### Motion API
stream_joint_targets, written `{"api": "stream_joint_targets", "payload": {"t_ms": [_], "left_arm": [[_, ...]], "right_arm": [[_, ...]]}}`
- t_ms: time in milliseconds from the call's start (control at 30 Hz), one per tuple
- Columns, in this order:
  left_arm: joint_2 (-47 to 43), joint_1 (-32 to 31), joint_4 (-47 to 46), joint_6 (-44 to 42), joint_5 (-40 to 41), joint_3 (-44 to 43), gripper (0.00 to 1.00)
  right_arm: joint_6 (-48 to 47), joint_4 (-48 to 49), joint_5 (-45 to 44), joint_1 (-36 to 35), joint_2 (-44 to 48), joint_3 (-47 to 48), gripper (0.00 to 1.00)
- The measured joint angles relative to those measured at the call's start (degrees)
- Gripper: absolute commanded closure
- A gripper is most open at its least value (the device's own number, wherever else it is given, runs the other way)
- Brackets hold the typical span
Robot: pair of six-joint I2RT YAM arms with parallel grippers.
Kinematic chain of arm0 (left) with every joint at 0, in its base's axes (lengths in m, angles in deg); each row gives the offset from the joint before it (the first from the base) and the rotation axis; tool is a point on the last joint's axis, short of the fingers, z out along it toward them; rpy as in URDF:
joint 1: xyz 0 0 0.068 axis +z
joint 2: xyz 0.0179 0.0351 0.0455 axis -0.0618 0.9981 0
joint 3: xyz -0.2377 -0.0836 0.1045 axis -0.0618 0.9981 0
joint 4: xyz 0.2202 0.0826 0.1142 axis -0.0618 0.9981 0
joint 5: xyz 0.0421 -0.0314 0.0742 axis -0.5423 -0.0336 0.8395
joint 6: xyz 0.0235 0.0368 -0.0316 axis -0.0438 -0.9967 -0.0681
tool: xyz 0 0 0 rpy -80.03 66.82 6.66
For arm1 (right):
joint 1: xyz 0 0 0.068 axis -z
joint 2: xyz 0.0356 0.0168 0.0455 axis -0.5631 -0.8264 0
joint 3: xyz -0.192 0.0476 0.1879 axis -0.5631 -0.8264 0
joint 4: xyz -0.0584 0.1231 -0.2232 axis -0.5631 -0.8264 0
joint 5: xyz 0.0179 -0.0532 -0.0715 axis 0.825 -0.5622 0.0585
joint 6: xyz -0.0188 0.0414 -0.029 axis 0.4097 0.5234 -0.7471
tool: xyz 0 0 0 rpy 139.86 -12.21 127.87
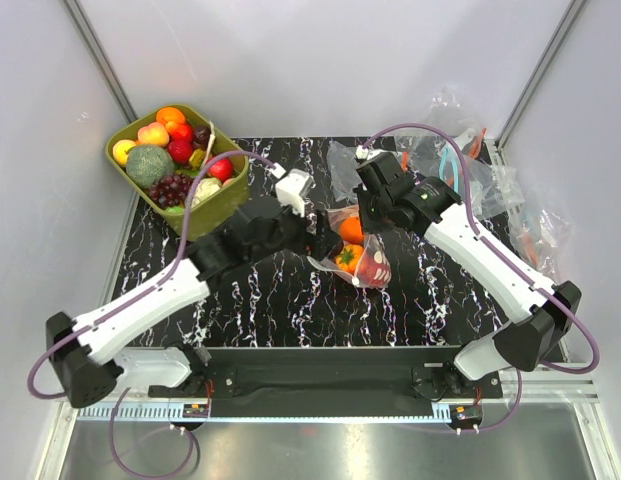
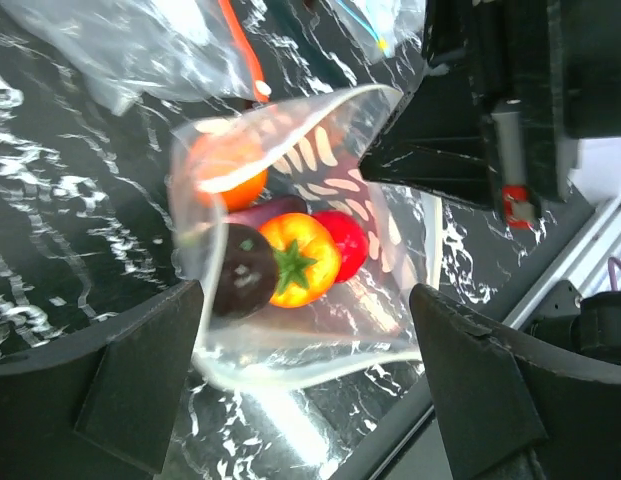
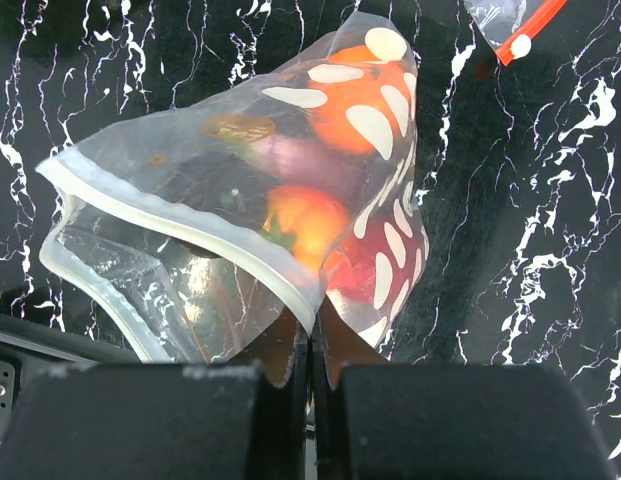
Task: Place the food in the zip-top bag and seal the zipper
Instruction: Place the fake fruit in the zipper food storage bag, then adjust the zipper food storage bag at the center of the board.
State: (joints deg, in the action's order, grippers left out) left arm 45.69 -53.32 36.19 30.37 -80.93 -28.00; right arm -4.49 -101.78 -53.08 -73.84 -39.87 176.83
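Observation:
The clear white-dotted zip-top bag lies mid-table, its mouth gaping open. Inside it are an orange, a dark purple fruit, a yellow-orange pepper and a red piece. My right gripper is shut on the bag's edge at one end of the zipper; in the top view it is just behind the bag. My left gripper is open, its fingers on either side of the bag's mouth strip and not touching it. It sits at the bag's left.
An olive-green tub with several more fruits and vegetables stands at the back left. Clear undotted bags with orange and blue strips are heaped at the back right, one close behind the dotted bag. White walls surround the black marbled tabletop.

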Motion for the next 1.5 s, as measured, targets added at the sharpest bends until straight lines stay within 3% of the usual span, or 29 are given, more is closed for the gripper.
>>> {"api": "stream_joint_targets", "payload": {"t_ms": [233, 333, 500, 600, 800, 900, 933, 967, 1233, 1500], "left_arm": [[-5.35, 1.62, 2.56, 0.42, 3.54, 3.63, 0.14], [-4.26, 2.23, 3.30, 1.11, 3.32, 5.44, 0.31], [-1.44, 2.23, 3.43, 2.27, 1.92, 6.80, 0.49], [-0.57, 2.21, 3.08, 3.21, 0.92, 7.10, 0.56], [0.70, 2.23, 0.44, 6.03, -0.37, 9.57, 0.60], [2.43, 2.23, -0.31, 6.91, -0.87, 9.60, 0.81], [2.86, 2.23, -0.39, 7.08, -1.18, 9.60, 0.95], [3.19, 2.23, -0.39, 6.99, -1.51, 9.60, 0.99], [4.11, 3.61, 5.49, 5.20, -5.70, 4.28, 1.00], [4.85, 7.56, 7.50, 5.44, -18.47, -8.20, 1.00]], "right_arm": [[0.04, 0.09, -0.98, 0.00, 0.76, -0.83, 1.00], [0.42, 0.87, -1.05, 0.00, 1.36, -1.92, 1.00], [1.42, 1.81, -0.98, 0.00, 2.03, -3.28, 1.00], [1.75, 1.79, -0.98, 0.00, 2.47, -3.69, 1.00], [1.86, 1.79, -0.98, 0.00, 3.89, -4.55, 1.00], [1.92, 1.75, -0.96, 0.00, 4.26, -4.70, 1.00], [1.95, 1.73, -0.96, 0.00, 4.28, -4.70, 1.00], [1.99, 1.79, -0.96, 0.00, 4.28, -4.74, 1.00], [3.17, 2.93, -0.66, 0.00, 4.33, -6.03, 1.00], [4.52, 7.63, 5.53, 0.09, 4.39, -8.55, 1.00]]}}
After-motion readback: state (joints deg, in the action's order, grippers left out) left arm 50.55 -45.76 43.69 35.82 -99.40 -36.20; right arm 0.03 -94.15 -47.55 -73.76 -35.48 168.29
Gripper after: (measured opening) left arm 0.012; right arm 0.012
